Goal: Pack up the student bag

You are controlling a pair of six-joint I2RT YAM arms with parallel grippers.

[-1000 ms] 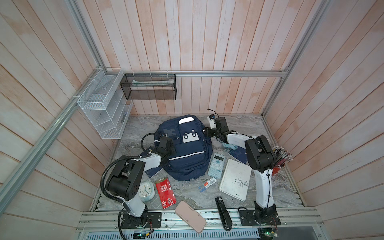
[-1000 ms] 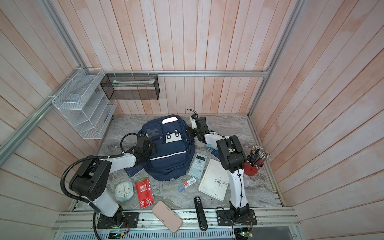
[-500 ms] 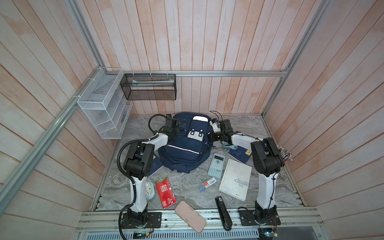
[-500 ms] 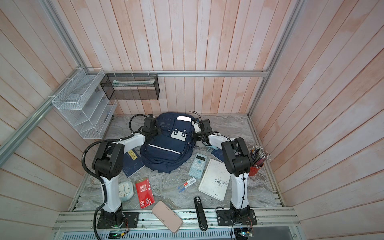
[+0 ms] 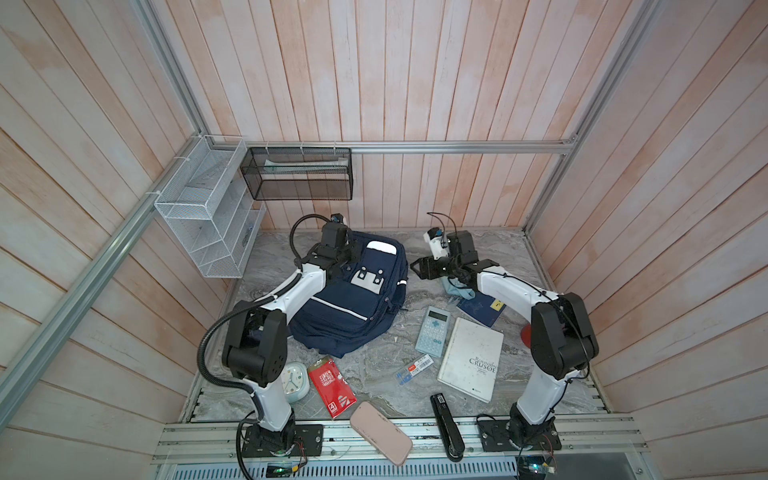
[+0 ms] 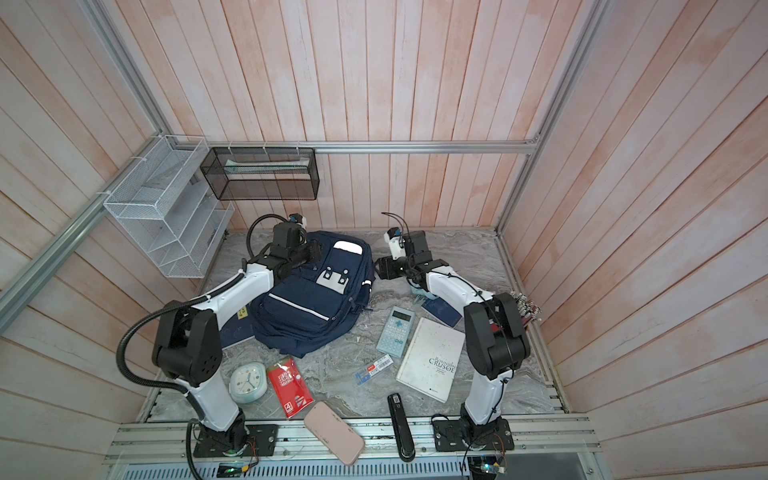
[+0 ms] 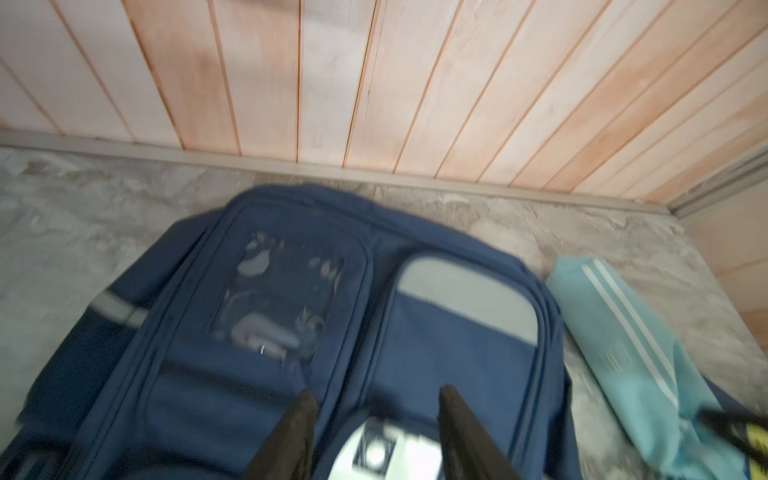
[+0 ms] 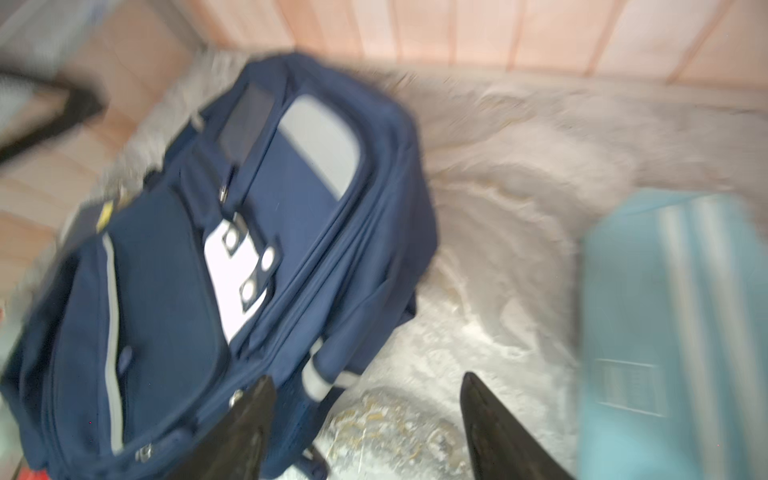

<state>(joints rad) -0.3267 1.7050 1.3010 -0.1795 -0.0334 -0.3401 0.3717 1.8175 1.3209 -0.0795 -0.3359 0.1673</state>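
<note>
The student bag (image 5: pixel 353 299) (image 6: pixel 311 299), navy with white stripes and a studded white patch, lies flat at the back of the table, its top toward the back wall. My left gripper (image 5: pixel 352 250) (image 6: pixel 312 252) hovers over the bag's upper left part. In the left wrist view its jaws (image 7: pixel 377 392) stand apart above the white patch, holding nothing. My right gripper (image 5: pixel 419 268) (image 6: pixel 380 266) is just right of the bag's top. In the blurred right wrist view it is open (image 8: pixel 366 378) over bare table beside the bag (image 8: pixel 187 270).
A light-blue pouch (image 5: pixel 459 291) (image 7: pixel 623 332) lies under the right arm. In front of the bag lie a calculator (image 5: pixel 433 330), white book (image 5: pixel 471 359), navy notebook (image 5: pixel 482 309), red packet (image 5: pixel 331 380), clock (image 5: pixel 293 380), pink case (image 5: pixel 380 432) and stapler (image 5: pixel 446 428). Wire racks (image 5: pixel 208 216) hang on the walls.
The left arm swung from the bag's left side up to its top. The bag shifted slightly to the left and turned. Both grippers have opened, and the right one has drawn off the bag.
</note>
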